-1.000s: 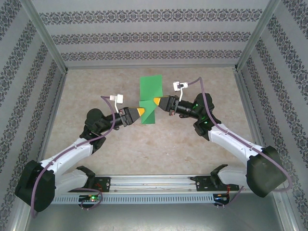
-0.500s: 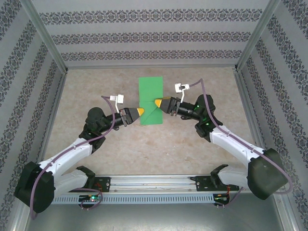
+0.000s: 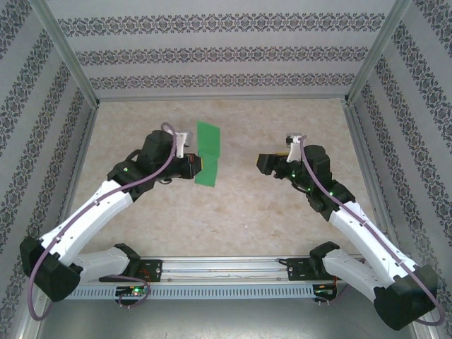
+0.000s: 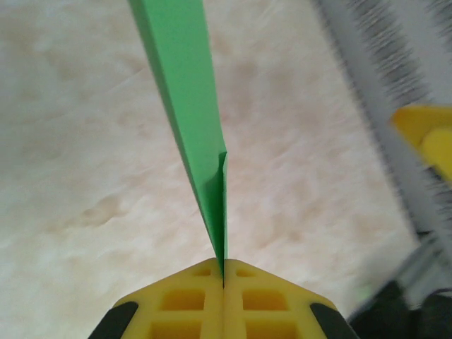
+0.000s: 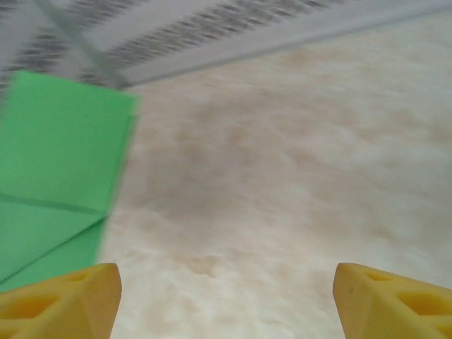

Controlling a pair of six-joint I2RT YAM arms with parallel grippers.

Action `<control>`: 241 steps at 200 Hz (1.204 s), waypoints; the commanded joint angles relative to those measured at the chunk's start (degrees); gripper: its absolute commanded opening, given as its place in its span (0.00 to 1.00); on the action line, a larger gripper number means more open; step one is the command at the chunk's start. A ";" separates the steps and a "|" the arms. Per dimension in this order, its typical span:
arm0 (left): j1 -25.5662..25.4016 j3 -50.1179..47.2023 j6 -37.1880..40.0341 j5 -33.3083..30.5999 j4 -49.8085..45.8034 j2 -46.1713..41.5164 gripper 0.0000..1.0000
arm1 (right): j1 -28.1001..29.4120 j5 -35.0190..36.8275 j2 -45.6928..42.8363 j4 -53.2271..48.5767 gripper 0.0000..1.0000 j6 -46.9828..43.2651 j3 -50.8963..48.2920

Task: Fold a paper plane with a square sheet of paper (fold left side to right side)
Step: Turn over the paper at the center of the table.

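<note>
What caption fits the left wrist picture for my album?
The left end effector pinches the folded green paper, seen edge-on over the table.

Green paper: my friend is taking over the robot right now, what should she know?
Left gripper: shut on the green paper, pinching one edge and holding it above the table.
Right gripper: open, holding nothing, off to the paper's right.
Done: the paper is folded narrow, with a slanted crease.
Left: the remaining folds; it is not a plane yet.
</note>
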 commanded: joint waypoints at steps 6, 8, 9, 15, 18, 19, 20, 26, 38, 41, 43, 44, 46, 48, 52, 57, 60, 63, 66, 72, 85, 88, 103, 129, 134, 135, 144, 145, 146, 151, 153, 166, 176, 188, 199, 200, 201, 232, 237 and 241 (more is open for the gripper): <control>-6.87 7.78 4.97 -24.14 -26.18 6.48 0.00 | -2.64 13.21 -0.65 -12.15 0.95 -3.57 0.21; -7.42 8.35 4.74 -25.19 -26.97 6.95 0.00 | -2.90 13.21 -0.55 -12.24 0.96 -3.50 0.07; -7.67 8.59 4.63 -26.02 -27.33 7.21 0.00 | -3.04 13.17 -0.54 -12.27 0.97 -3.43 -0.02; -9.04 10.11 3.77 -29.75 -29.62 8.77 0.00 | -3.92 12.90 -0.57 -12.37 0.98 -3.09 -0.38; -9.71 10.77 3.31 -31.47 -30.81 9.53 0.00 | -4.33 12.68 -0.53 -12.32 0.98 -3.03 -0.63; -9.91 11.03 3.17 -31.98 -31.19 9.82 0.00 | -4.51 12.64 -0.53 -12.36 0.98 -2.93 -0.72; -10.10 11.25 3.01 -32.49 -31.55 10.05 0.00 | -4.64 12.53 -0.53 -12.37 0.98 -2.89 -0.80; -11.34 12.70 1.76 -35.86 -33.95 11.59 0.00 | -5.55 12.00 -0.54 -12.24 0.98 -2.63 -1.24; -13.87 14.85 -1.59 -41.39 -38.24 14.73 0.00 | -7.11 10.66 -0.29 -12.10 0.98 -2.23 -1.97; -14.42 15.23 -2.65 -42.54 -39.31 15.48 0.00 | -7.45 10.36 -0.26 -12.05 0.98 -2.17 -2.10; -14.84 15.44 -3.32 -43.28 -39.96 15.97 0.00 | -7.61 10.17 -0.22 -12.00 0.98 -2.12 -2.23; -15.03 15.57 -3.71 -43.60 -40.29 16.20 0.00 | -7.77 10.11 -0.19 -11.98 0.98 -2.08 -2.26; -15.30 15.77 -4.26 -44.23 -40.93 16.66 0.00 | -8.00 9.95 -0.20 -11.96 0.98 -2.05 -2.35; -15.77 15.84 -5.21 -44.85 -41.47 17.10 0.00 | -8.15 9.85 -0.18 -11.84 0.98 -1.98 -2.49; -16.40 16.09 -7.06 -45.93 -42.42 18.04 0.00 | -8.61 9.56 -0.02 -11.74 0.98 -1.85 -2.68; -17.33 15.98 -9.49 -47.15 -43.47 19.06 0.00 | -8.98 9.20 0.15 -11.57 0.98 -1.79 -2.86; -17.77 15.77 -10.76 -47.45 -43.73 19.65 0.00 | -9.21 9.03 0.25 -11.53 0.98 -1.78 -2.97; -18.44 15.45 -11.88 -47.58 -43.78 20.19 0.00 | -9.38 8.93 0.34 -11.41 0.98 -1.70 -3.11; -18.99 15.09 -13.06 -47.72 -43.72 20.67 0.00 | -9.55 8.91 0.39 -11.41 0.98 -1.65 -3.21; -20.28 14.24 -15.74 -47.99 -43.72 21.77 0.00 | -9.89 8.92 0.59 -11.30 0.98 -1.45 -3.41; -23.12 12.48 -20.53 -48.76 -43.38 24.54 0.00 | -10.09 9.15 1.09 -10.65 0.98 -1.15 -4.19; -23.65 12.37 -21.63 -49.13 -43.63 25.38 0.00 | -10.07 9.14 1.16 -10.45 0.98 -1.12 -4.40; -25.97 12.72 -26.19 -51.11 -45.48 29.44 0.00 | -10.26 8.42 2.00 -8.93 0.98 -0.73 -5.34; -27.26 14.37 -29.72 -50.65 -45.43 35.34 0.00 | -10.48 6.80 4.12 -8.23 0.98 -0.90 -5.28; -27.26 14.25 -29.65 -49.63 -43.88 36.09 0.00 | -10.48 6.78 4.36 -8.19 0.98 -0.83 -5.28; -27.26 14.18 -29.57 -49.41 -43.48 36.19 0.00 | -10.48 6.74 4.43 -8.22 0.98 -0.82 -5.28; -27.26 13.28 -28.77 -46.92 -39.32 37.00 0.00 | -10.61 6.58 4.75 -8.01 0.98 -0.73 -5.50; -27.26 13.16 -28.74 -46.69 -38.92 37.09 0.00 | -10.63 6.56 4.75 -7.96 0.98 -0.68 -5.52; -27.26 13.06 -28.72 -46.40 -38.40 37.09 0.00 | -10.60 6.55 4.75 -7.93 0.98 -0.66 -5.54; -27.26 12.30 -28.50 -44.93 -35.82 37.17 0.00 | -10.65 6.46 4.86 -7.91 0.98 -0.55 -5.63; -27.26 11.99 -28.35 -44.34 -34.69 37.24 0.00 | -10.70 6.40 4.91 -7.86 0.98 -0.55 -5.68; -27.17 9.80 -27.91 -40.25 -27.80 37.05 0.00 | -10.89 5.78 4.91 -7.47 0.98 -0.40 -5.98; -27.04 8.43 -27.58 -37.42 -23.05 36.90 0.00 | -11.00 5.48 4.85 -7.42 0.98 -0.46 -6.16; -26.69 7.50 -27.36 -34.56 -18.73 36.85 0.00 | -11.09 4.92 4.87 -7.34 0.98 -0.45 -6.25; -26.27 6.79 -26.86 -31.98 -15.10 37.06 0.00 | -11.19 4.54 4.92 -7.32 0.98 -0.54 -6.32; -26.19 6.76 -26.86 -31.79 -14.85 37.07 0.00 | -11.19 4.52 4.97 -7.35 0.98 -0.54 -6.28; -26.15 6.70 -26.86 -31.52 -14.55 37.08 0.00 | -11.23 4.47 4.99 -7.37 0.98 -0.55 -6.27; -24.40 4.73 -26.77 -25.83 -7.54 37.27 0.01 | -11.28 3.17 4.86 -7.23 0.98 -0.38 -6.43; -24.07 4.52 -26.69 -24.97 -6.50 37.20 0.02 | -11.31 2.98 4.78 -7.28 0.98 -0.33 -6.51; -23.74 4.25 -26.68 -24.35 -5.74 37.17 0.04 | -11.31 2.87 4.81 -7.23 0.98 -0.29 -6.56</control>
